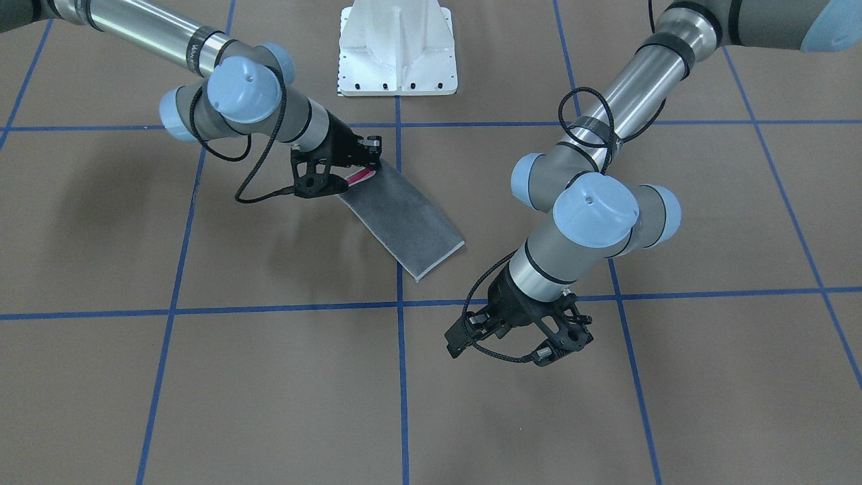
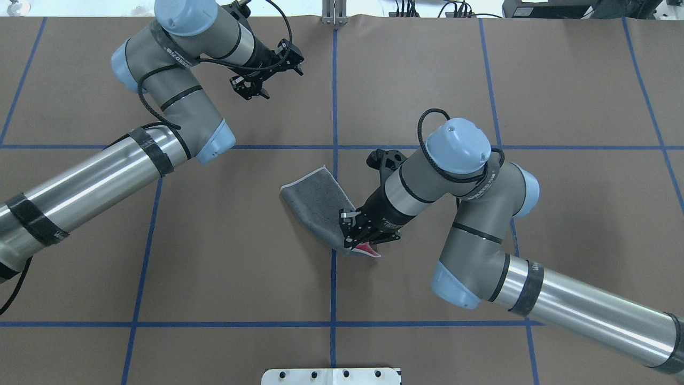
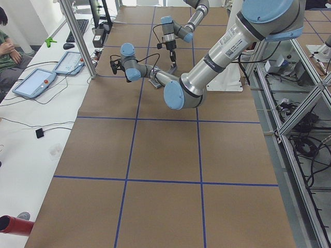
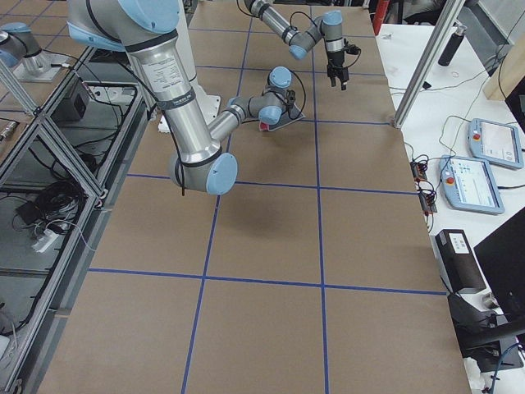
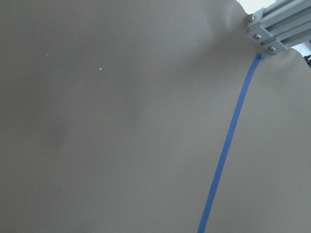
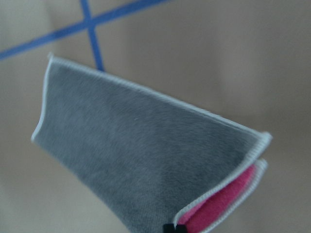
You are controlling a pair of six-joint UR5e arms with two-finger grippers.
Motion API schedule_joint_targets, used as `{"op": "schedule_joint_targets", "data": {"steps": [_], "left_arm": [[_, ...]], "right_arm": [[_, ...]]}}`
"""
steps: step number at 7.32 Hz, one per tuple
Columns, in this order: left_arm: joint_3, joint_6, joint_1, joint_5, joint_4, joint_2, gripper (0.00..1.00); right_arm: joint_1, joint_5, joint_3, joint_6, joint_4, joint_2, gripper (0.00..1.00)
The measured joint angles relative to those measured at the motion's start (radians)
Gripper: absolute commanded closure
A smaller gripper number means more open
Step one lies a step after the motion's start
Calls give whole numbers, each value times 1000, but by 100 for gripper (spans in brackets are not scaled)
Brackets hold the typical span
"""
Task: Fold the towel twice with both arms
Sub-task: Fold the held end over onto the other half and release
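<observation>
The towel [image 1: 404,225], folded once with its grey face outward, sits on the tabletop just out from the white pedestal base [image 1: 397,47]. The right hand [image 1: 363,172] is clamped on its raised end. The left hand [image 1: 518,340] is spread wide and empty, farther from the base. The towel is being swung straight. The next move is to straighten the towel and lay the held end down near the base.

One white pedestal base [image 1: 397,47] stands at the table's edge; two arms reach out past it, the right arm [image 1: 148,30] and the left arm [image 1: 633,81], one on either side of the base; each carries one gripper, two in all, the right gripper [image 1: 367,158] and the left gripper [image 2: 270,75]. One towel [image 1: 404,222] lies just in front of the base. Well away from the base, on the white bench [image 3: 31,155] beyond the table, sit two teach pendants [image 3: 33,82]; one person [image 3: 5,46] sits there.
</observation>
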Motion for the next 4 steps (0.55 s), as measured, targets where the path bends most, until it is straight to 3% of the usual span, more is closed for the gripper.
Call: {"op": "schedule_joint_targets", "data": {"steps": [2, 3, 4], "left_arm": [[-1, 0, -3, 0, -2, 7, 1], [-1, 1, -4, 0, -3, 10, 1], [-1, 5, -5, 0, -3, 14, 1]], "right_arm": [[-66, -70, -29, 47, -2, 72, 100], [-82, -94, -56, 67, -2, 106, 67], [-89, -109, -77, 78, 0, 129, 1]]}}
